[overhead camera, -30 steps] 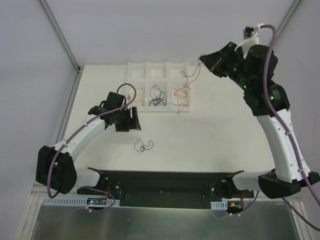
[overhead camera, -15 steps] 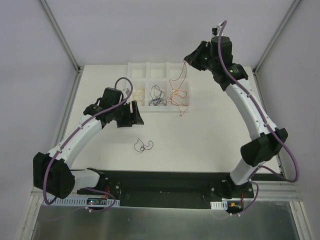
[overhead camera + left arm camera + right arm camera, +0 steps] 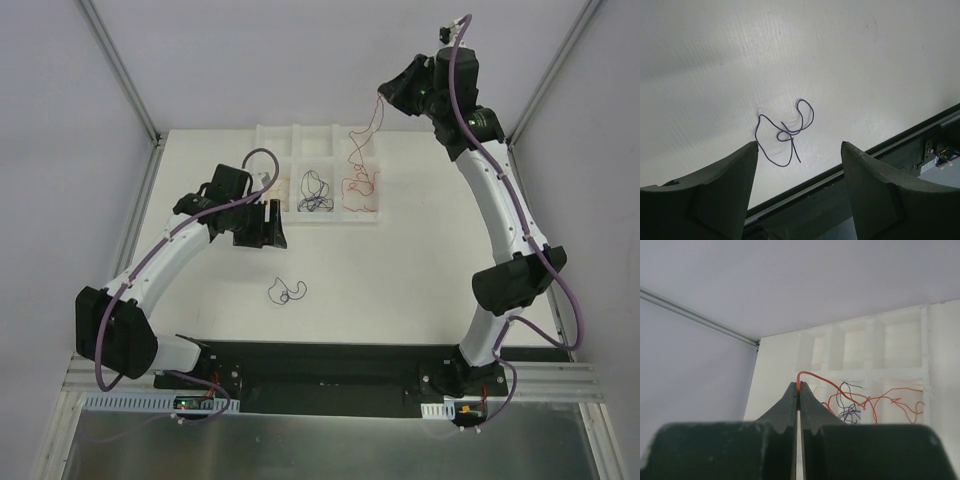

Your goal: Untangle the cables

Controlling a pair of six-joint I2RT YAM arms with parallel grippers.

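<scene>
Across the white table (image 3: 420, 270) both arms reach out from their bases: the left arm (image 3: 160, 265) bends low over it, and the right arm (image 3: 500, 200) stretches high toward the far right corner. Near the far edge sits a white compartment tray (image 3: 275, 131). The left pincer (image 3: 268, 228) hangs released, fingers wide apart, just on the near side of the tray. In its wrist view a loose dark cable (image 3: 787, 132) lies curled on the table beyond the gap, touched by nothing. The right pincer (image 3: 799, 386), high above the tray's far right side, is clenched partway along the red-orange cable (image 3: 362, 185), whose rest hangs down into the near right compartment. Dark cables (image 3: 314, 192) lie in the near middle compartment and a pale tan cable (image 3: 280, 186) in the near left one.
</scene>
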